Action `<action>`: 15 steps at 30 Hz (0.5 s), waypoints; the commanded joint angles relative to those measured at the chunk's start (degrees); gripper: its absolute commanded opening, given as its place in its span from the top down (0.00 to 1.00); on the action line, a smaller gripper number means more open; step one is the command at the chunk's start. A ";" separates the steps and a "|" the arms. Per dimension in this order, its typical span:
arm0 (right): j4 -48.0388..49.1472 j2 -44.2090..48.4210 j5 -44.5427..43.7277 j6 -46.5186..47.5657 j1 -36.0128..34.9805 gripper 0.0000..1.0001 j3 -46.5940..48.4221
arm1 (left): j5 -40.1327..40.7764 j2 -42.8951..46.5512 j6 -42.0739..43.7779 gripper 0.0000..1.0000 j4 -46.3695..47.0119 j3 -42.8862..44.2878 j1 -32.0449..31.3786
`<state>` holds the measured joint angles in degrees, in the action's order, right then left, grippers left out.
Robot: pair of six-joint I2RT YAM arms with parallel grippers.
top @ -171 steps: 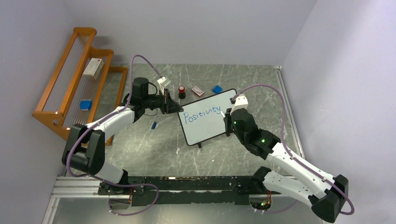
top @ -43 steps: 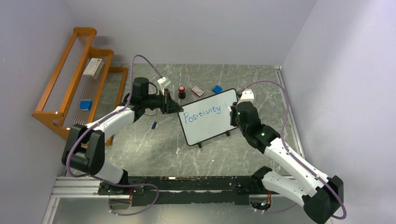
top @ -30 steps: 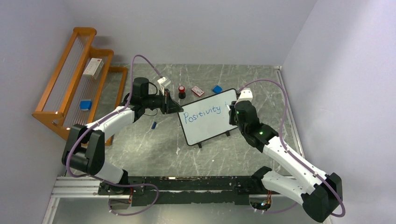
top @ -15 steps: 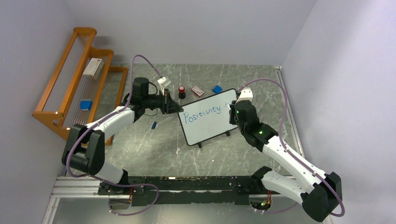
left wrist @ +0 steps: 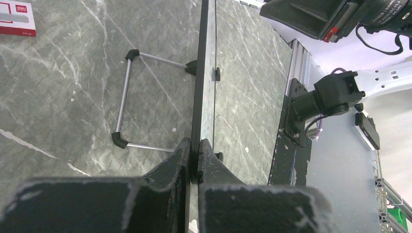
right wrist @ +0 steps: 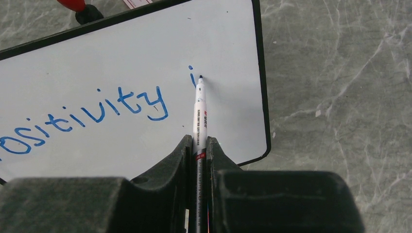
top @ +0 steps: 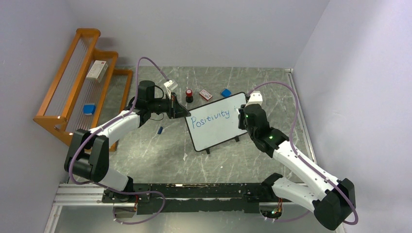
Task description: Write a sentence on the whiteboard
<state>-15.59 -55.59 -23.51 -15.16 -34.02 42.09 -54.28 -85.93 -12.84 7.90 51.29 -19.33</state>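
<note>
Right wrist view: right gripper (right wrist: 199,143) clenched on marker pen (right wrist: 200,109), tip on whiteboard (right wrist: 221,34) after unfinished sentence (right wrist: 97,114) "Positivity i"; left gripper (left wrist: 194,148) pinching its edge. Next, probably: finishing "in".

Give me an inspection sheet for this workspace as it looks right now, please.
Surface: grey marbled table, no spills seen.
Job's things: whiteboard propped on its stand; sentence reads "Positivity i" so far; marker tip at the board beside the i.
Clutter: red-capped item, red box, blue block, small blue piece.
Grippers: left gripper shut on the whiteboard's edge; right gripper shut on the marker.
Cables: purple cables loop off each arm.
Surroundings: wooden rack at left; plain walls.
</note>
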 commanded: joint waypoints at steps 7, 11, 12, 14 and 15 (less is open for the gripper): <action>-2.67 0.02 -0.40 -0.94 0.71 1.00 1.10 | 4.30 -1.34 3.57 0.95 -4.61 -0.31 -0.15; -3.88 0.54 0.11 -1.77 0.71 1.00 0.42 | 4.27 -1.34 3.47 0.95 -4.51 -0.31 -0.14; -4.12 0.69 0.20 -1.98 0.71 1.00 0.26 | 4.26 -1.34 3.50 0.95 -4.48 -0.31 -0.17; -4.31 0.90 0.50 -2.15 0.71 1.00 -0.04 | 4.27 -1.34 3.45 0.95 -4.48 -0.31 -0.18; -4.31 1.00 0.64 -2.20 0.71 1.00 -0.15 | 4.18 -1.34 3.44 0.95 -4.49 -0.31 -0.18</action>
<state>-18.59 -55.81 -23.44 -16.45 -33.80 42.09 -54.28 -85.93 -12.84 7.90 51.31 -19.33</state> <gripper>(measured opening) 0.150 0.079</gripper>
